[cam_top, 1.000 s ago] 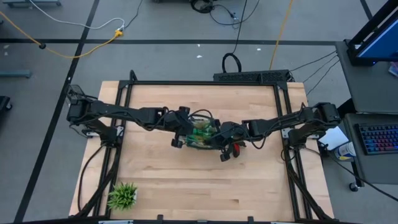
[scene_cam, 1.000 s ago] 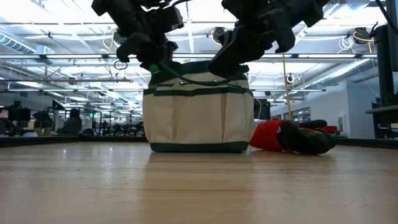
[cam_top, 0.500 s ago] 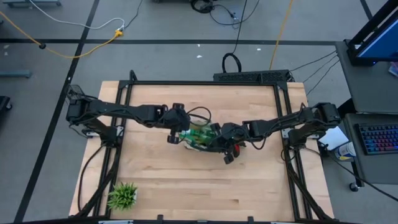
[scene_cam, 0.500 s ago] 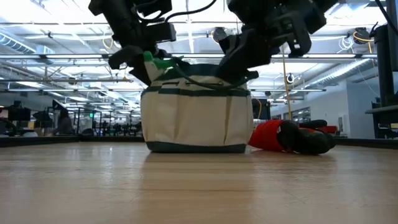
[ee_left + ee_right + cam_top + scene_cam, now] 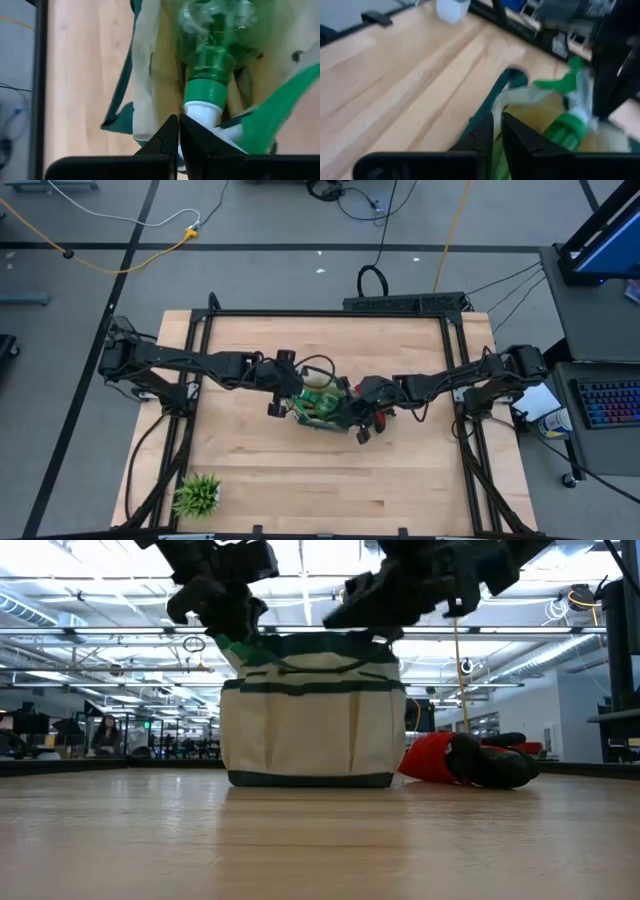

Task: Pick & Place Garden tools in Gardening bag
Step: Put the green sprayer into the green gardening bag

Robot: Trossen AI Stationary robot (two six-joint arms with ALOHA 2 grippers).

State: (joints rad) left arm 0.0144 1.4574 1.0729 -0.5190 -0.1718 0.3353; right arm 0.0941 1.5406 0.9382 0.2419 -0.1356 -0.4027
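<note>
In front of the green spray bottle's white neck, not around it, left gripper [image 5: 178, 131] fingers nearly closed, body already low inside the gardening bag [image 5: 312, 720] mid-table. Light, slick plastic (neck the surest hold). Right gripper [image 5: 497, 131] apparently pinching the soft rim. Gloves [image 5: 468, 760] beside bag.

A cream canvas gardening bag [image 5: 312, 718] was seen trimmed with dark green bands along its rim and base. A translucent green spray bottle [image 5: 216, 50], fitted with a solid green collar, white neck and green trigger, was seen in the bag's tan interior. Red-and-black gloves [image 5: 468, 759] were seen just beside the bag. The table [image 5: 300, 480] was shown in pale wood grain, and a bright green potted plant [image 5: 197, 495] was seen on it. Both arms were shown in black.
</note>
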